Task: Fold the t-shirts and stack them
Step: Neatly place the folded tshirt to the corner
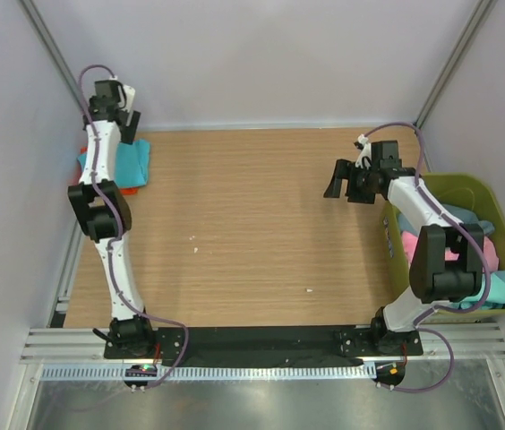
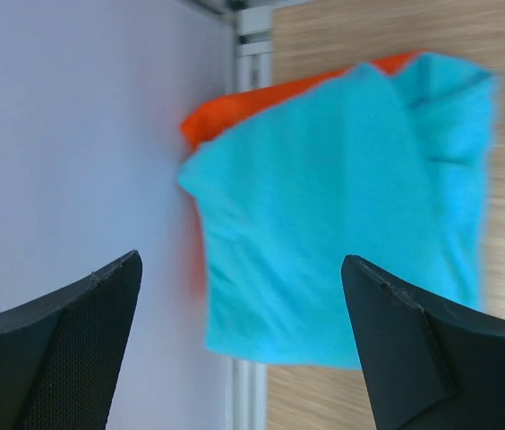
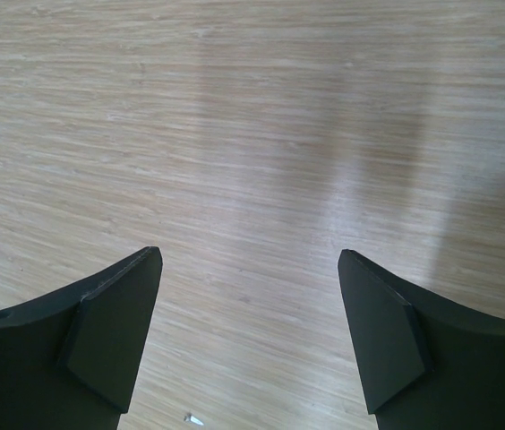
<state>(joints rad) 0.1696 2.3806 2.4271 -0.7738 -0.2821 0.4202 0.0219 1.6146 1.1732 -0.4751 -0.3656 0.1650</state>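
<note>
Left pincer (image 2: 241, 262) gapes over folded turquoise t-shirt (image 2: 342, 206) atop orange t-shirt (image 2: 235, 109).

your top camera, fixed above and behind the arm bases, looks down on the whole wooden table (image 1: 252, 224), with the olive-green bin (image 1: 496, 186) at its right edge. your left wrist camera looks past the left gripper (image 2: 241, 264), close above the turquoise t-shirt (image 2: 342, 224) on the orange t-shirt (image 2: 226, 112) beside the side wall (image 2: 73, 134), the same stack your top view shows far left. your right wrist camera looks past the right gripper (image 3: 250, 255) at nearby bare tabletop.
</note>
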